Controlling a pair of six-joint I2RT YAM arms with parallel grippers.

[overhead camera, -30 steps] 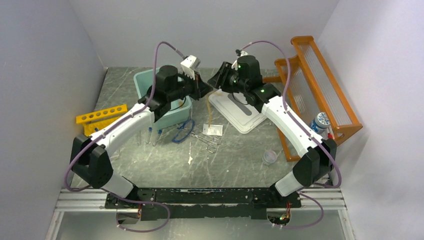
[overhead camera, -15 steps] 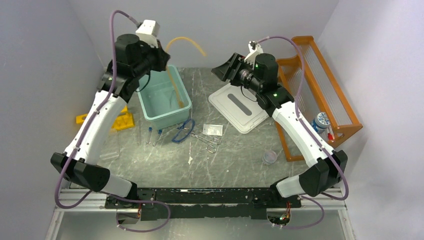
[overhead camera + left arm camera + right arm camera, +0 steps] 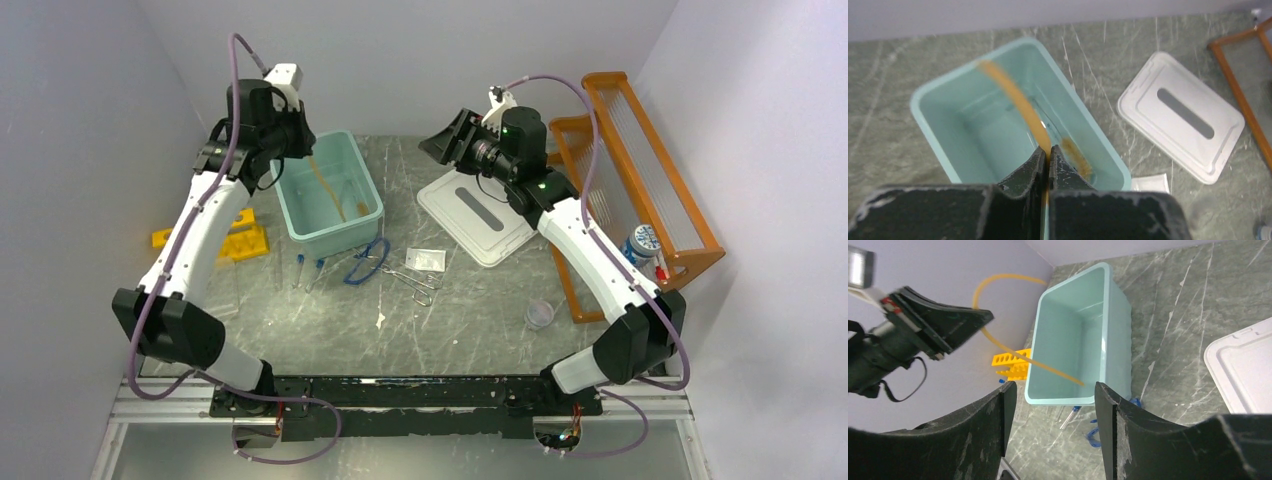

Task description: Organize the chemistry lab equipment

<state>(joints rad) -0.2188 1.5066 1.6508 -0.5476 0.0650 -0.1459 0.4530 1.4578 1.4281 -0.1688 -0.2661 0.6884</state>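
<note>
My left gripper (image 3: 300, 150) hangs over the back left of the teal bin (image 3: 345, 232), shut on the tan tubing (image 3: 330, 190). In the left wrist view the fingertips (image 3: 1049, 152) pinch the tubing (image 3: 1018, 100), which curves down into the bin (image 3: 923, 115). My right gripper (image 3: 448, 140) is raised above the white lid (image 3: 475, 215), open and empty. Its wrist view looks between its jaws (image 3: 1055, 390) at the bin (image 3: 1034, 355) and the tubing (image 3: 1048, 369). Blue tubing (image 3: 368, 262), forceps (image 3: 420, 282), test tubes (image 3: 300, 270) and a clear cup (image 3: 540, 314) lie on the table.
A yellow tube rack (image 3: 245, 240) sits left of the bin, partly behind my left arm. An orange wooden shelf (image 3: 640, 150) leans at the right wall, with a blue-capped bottle (image 3: 640, 243) beside it. A small white packet (image 3: 425, 260) lies near the forceps.
A second ago both grippers met over the middle. The right one opened and rose a little. The left swung the tan tubing left and has lowered it into the bin.
</note>
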